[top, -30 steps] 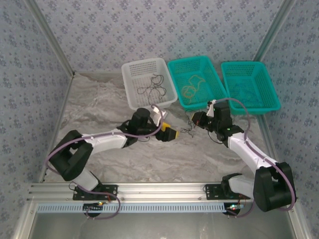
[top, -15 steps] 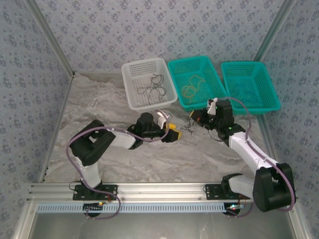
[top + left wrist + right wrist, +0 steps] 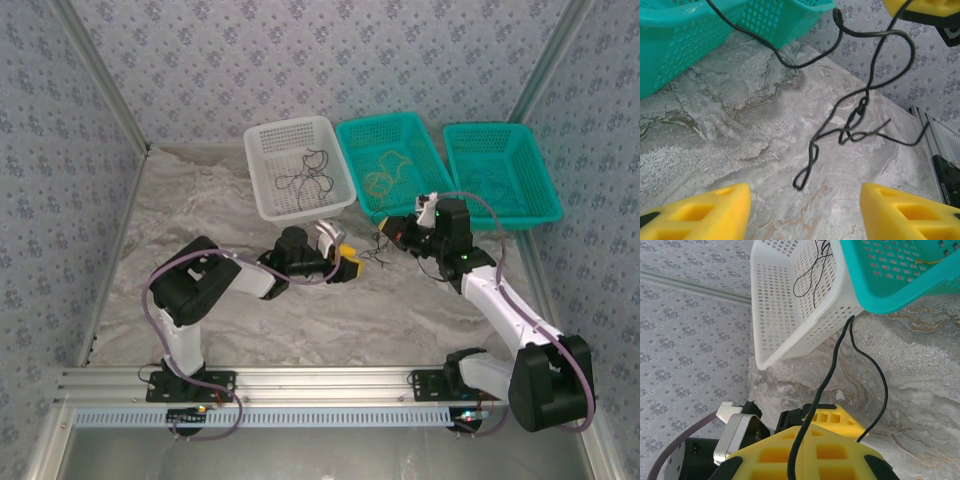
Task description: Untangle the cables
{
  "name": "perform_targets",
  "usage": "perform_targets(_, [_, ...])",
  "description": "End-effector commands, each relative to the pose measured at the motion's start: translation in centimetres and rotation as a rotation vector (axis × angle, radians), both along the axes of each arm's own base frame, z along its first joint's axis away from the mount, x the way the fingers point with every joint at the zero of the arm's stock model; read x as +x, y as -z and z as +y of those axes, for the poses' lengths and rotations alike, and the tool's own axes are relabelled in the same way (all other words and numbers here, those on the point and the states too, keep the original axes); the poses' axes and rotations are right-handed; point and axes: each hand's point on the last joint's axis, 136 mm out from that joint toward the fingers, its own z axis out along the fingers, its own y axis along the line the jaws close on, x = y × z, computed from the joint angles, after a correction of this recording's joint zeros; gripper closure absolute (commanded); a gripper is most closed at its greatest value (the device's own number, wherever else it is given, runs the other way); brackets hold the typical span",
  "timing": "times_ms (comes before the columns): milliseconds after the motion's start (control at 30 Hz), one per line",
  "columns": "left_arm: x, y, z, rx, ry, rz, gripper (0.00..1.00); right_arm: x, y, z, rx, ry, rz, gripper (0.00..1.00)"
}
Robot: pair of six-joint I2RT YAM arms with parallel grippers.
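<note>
Separating thin black knotted cable [image 3: 860,112] | right end effector [image 3: 801,440] clenched on it | left end effector [image 3: 802,200] released, knot at 1 o'clock | next probably: pinch there.

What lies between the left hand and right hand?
A thin black tangled cable, running from the shut right hand toward the left hand; top external view.

Three baskets in a row at the table's [image 3: 200,210] far side. One cable [image 3: 305,180] in left basket [image 3: 256,170], second cable [image 3: 385,170] in middle basket [image 3: 348,160], right basket [image 3: 480,127] beside it. Tangled cable [image 3: 855,125] on table, before middle basket.
</note>
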Motion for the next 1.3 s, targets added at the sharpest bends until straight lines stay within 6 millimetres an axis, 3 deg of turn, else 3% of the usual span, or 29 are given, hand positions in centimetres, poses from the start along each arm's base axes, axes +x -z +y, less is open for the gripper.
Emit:
perform_targets(0, [0.7,-1.7,-1.0,-0.052,0.026,-0.066,0.43,0.0,-2.4,0.5,0.041,-0.02,-0.053,1.0])
perform_targets(167, [0.9,-2.0,-1.6,-0.067,0.04,-0.07,0.53,0.0,-2.6,0.7,0.045,-0.026,-0.058,1.0])
perform_targets(333, [1.2,-1.9,-1.4,-0.061,0.019,-0.079,0.86,-0.1,-2.8,0.6,0.043,-0.02,-0.067,1.0])
perform_targets(433, [2.8,-1.3,0.2,-0.017,-0.124,-0.093,1.0,-0.3,-2.6,-0.4,-0.006,-0.001,-0.068,1.0])
perform_targets(500, [4.5,-1.4,2.6,0.01,-0.286,-0.111,1.0,-0.4,-2.1,-2.3,-0.113,0.042,-0.075,1.0])
perform_targets(633, [7.9,-2.4,9.1,0.114,-0.665,-0.122,1.0,-1.5,-0.7,-8.9,-0.527,0.188,-0.056,1.0])
perform_targets(767, [8.3,-3.9,12.1,0.202,-0.767,-0.122,1.0,-2.0,-1.1,-12.4,-0.713,0.28,-0.056,1.0])
perform_targets(933, [8.8,-6.5,14.5,0.194,-0.847,-0.095,1.0,-2.1,-1.3,-13.6,-0.789,0.294,-0.056,1.0])
perform_targets(1133, [9.1,-10.4,16.2,-0.013,-0.765,0.069,1.0,-1.2,-3.4,-10.0,-0.643,0.178,-0.194,1.0])
perform_targets(1200, [10.0,-10.8,19.3,-0.014,-0.862,0.125,1.0,-1.0,-3.2,-11.4,-0.687,0.243,-0.162,1.0])
perform_targets(1267, [10.6,-10.8,24.0,-0.028,-1.019,0.2,1.0,-1.3,-2.6,-13.3,-0.735,0.316,-0.107,1.0])
